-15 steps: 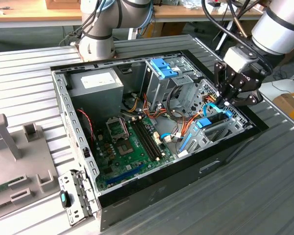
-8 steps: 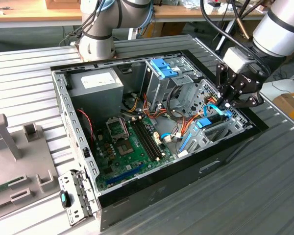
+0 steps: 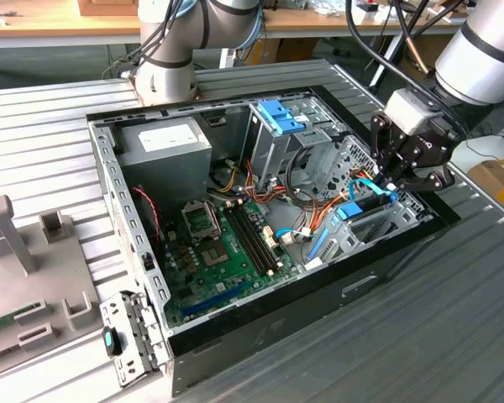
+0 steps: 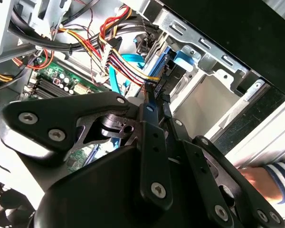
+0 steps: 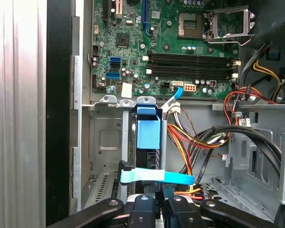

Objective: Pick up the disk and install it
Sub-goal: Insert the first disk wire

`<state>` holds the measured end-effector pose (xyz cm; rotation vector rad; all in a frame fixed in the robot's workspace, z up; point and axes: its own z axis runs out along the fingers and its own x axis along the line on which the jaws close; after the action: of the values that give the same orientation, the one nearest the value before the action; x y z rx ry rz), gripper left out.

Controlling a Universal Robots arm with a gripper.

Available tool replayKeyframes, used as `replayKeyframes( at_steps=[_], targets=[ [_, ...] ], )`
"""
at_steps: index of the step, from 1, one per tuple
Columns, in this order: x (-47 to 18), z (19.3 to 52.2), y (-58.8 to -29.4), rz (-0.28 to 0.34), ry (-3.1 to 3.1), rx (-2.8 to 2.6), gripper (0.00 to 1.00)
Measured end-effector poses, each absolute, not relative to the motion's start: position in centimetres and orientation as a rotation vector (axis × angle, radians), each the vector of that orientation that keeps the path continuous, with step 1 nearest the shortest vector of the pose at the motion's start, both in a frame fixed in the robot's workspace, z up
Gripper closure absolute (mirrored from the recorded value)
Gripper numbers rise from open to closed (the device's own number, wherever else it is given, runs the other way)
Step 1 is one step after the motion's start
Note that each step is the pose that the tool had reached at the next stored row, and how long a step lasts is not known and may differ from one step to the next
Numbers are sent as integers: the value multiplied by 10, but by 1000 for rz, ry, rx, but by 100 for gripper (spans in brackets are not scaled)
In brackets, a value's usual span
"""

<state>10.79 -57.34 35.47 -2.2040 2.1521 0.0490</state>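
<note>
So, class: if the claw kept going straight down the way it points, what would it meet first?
Most likely the disk, standing on edge in the drive cage directly under the claw, with a light blue cable across it. Depth is unclear, so contact may already exist.

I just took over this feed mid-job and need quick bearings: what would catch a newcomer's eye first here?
The open computer case with its green motherboard lies on the ribbed metal table. At the exterior view's right, the gripper reaches into the drive bay at the disk, which stands on edge there with its bright blue carrier showing. In the second wrist view, a person's hand in a striped sleeve rests just outside the case.
</note>
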Motion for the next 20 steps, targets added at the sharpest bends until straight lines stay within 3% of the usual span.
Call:
replayKeyframes(
  at_steps=[20],
  targets=[
    [111, 344, -573, 48, 2142, -2215, 83]
  ],
)
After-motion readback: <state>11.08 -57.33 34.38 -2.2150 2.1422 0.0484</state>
